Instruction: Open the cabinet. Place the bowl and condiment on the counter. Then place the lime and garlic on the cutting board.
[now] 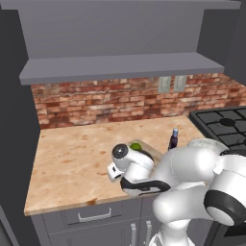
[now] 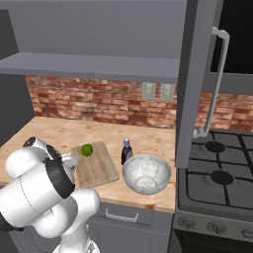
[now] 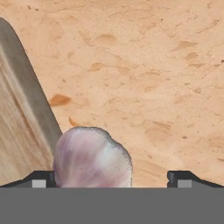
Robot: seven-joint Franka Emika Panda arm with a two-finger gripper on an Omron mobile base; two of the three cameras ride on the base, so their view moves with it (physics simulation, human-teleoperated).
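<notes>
Pincer (image 3: pixel 111 178) spread wide, holding nothing; the small pale whitish-lilac garlic bulb (image 3: pixel 92 158) sits between its tips, hard against the left one. The bulb rests on the tan stone-look countertop (image 3: pixel 144 74), just beside the edge of the light brown wooden cutting board (image 3: pixel 17 127). Judgement: the board lies to the garlic's left in the hand view, so once gripped the bulb needs only a short lift that way.

Kitchen: stove (image 2: pixel 217 183), brick backsplash (image 1: pixel 110 103), counter (image 1: pixel 77 158).
</notes>
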